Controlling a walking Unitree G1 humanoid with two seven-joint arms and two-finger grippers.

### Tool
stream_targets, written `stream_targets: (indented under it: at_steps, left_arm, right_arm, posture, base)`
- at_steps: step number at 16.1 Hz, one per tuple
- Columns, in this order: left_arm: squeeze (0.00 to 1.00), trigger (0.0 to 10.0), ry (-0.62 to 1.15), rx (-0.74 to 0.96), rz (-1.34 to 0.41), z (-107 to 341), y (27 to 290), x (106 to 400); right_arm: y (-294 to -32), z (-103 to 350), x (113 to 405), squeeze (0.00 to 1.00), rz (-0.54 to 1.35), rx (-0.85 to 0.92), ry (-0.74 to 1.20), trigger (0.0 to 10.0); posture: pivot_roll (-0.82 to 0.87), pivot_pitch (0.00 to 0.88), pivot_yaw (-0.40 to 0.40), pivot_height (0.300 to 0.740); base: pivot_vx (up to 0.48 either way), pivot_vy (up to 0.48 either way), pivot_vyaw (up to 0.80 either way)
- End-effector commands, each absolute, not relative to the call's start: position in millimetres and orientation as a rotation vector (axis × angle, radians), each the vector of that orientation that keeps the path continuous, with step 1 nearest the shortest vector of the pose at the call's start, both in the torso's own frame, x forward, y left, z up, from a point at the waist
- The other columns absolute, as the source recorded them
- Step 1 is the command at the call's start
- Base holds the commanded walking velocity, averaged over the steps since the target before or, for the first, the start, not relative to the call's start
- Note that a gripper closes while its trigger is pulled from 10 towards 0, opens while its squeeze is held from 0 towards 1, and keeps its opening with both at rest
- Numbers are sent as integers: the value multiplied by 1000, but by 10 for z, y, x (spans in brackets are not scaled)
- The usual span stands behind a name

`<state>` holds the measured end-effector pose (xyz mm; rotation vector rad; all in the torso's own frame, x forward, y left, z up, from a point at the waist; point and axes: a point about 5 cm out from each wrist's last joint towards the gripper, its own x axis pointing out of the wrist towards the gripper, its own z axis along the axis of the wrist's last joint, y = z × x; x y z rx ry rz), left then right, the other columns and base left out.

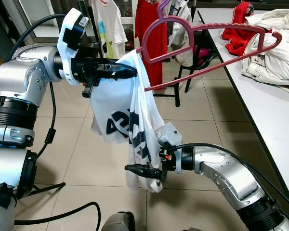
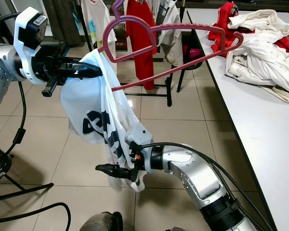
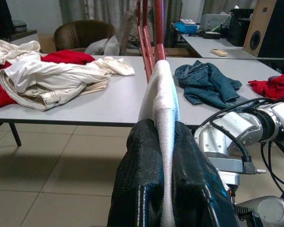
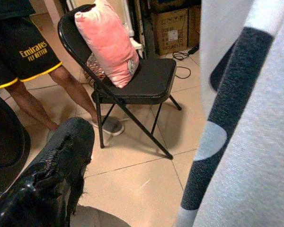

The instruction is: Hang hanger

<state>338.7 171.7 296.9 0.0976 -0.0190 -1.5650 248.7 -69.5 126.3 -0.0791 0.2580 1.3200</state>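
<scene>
A dark red plastic hanger (image 1: 207, 68) is held up in the air, tilted, in front of me. A white T-shirt (image 1: 120, 110) with dark blue print hangs from its near end. My left gripper (image 1: 127, 72) is shut on the shirt's top fold at that end; in the left wrist view the white fabric (image 3: 164, 94) is pinched between both black fingers (image 3: 137, 161), with the hanger (image 3: 151, 33) beyond. My right gripper (image 1: 135, 169) is low, at the shirt's hem, and stands open. One finger (image 4: 61, 156) shows beside the hanging shirt (image 4: 246, 118).
A white table (image 1: 274, 120) runs along the right, with white and red clothes (image 1: 269, 53) piled on it. A rack of hung garments (image 1: 149, 29) stands behind. A black folding chair (image 4: 146, 80) with a pink pillow and a person's legs (image 4: 33, 71) are nearby. Cables (image 1: 62, 211) lie on the floor.
</scene>
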Motion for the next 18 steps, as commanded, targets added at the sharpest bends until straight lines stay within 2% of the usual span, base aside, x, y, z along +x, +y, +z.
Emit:
stream_targets:
  at_steps: [1,2,3,5,11,18]
  left_arm:
    - [0,0,-63,114,-1557,3087,1736,3380]
    - [0,0,-63,114,-1557,3087,1736,3380]
    - [0,0,-52,126,-1529,3079,1837,3391]
    - [0,0,-28,145,-1490,3041,1979,3388]
    - [0,0,-8,163,-1492,2986,1982,3371]
    - [0,0,15,164,-1476,2892,2044,3307]
  right_arm:
    - [-680,1281,2478,0,1340,-90,246,10000]
    - [-680,1281,2478,0,1340,-90,246,10000]
    - [-874,1019,2464,0,1305,-84,352,0]
    - [-1154,759,2401,0,1239,-52,477,0]
    - [-1247,760,2439,0,1216,-60,469,0]
    - [-1466,774,2478,0,1083,-66,454,0]
  posture:
    - [104,62,91,740]
    - [104,62,91,740]
    - [114,75,90,740]
    - [114,75,90,740]
    - [108,72,87,740]
    - [98,62,85,740]
  base:
    - [0,0,0]
    - [0,0,0]
    - [0,0,0]
    - [0,0,0]
    - [0,0,0]
    - [0,0,0]
